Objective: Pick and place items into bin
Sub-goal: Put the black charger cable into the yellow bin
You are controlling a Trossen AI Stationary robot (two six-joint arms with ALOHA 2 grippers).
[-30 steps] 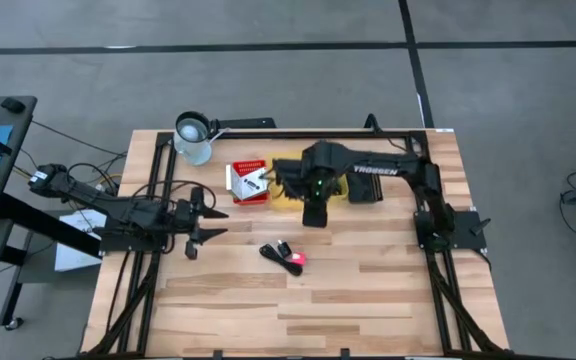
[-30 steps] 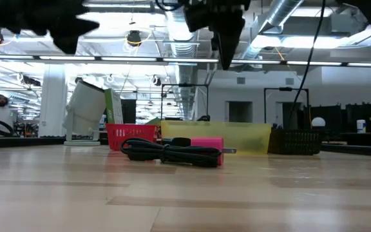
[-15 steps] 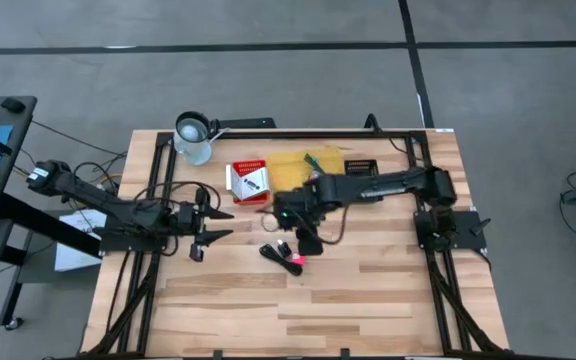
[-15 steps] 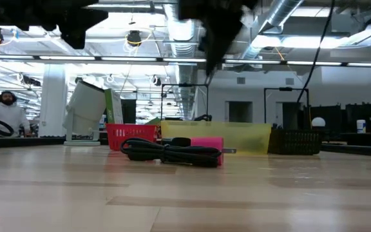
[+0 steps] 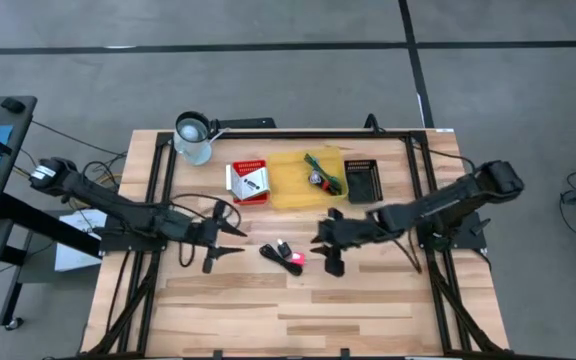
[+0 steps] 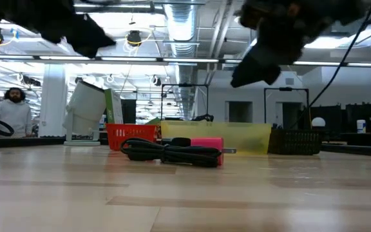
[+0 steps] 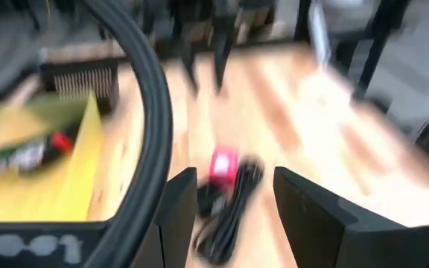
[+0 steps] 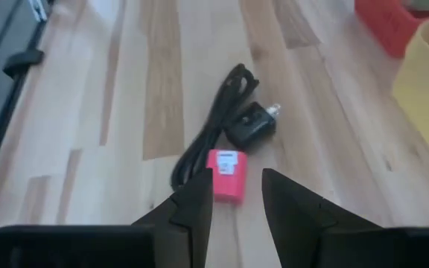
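Left claw (image 7: 229,216) view motion-blurred

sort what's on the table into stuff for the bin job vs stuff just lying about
For the job:
yellow bin, already holding a green piece
black cord with pink block
red basket with packet

Lying about:
metal cup
black grid tray

So the cord bundle (image 5: 274,252) with its plug block (image 5: 293,260) sits mid-surface (image 5: 368,300), between the left end effector (image 5: 230,238) and the right end effector (image 5: 320,243). Behind it there's a row: small basket (image 5: 248,182), tray (image 5: 308,181) (a few items in it), and a grid block (image 5: 361,180). The cup (image 5: 193,138) is at the far left corner.
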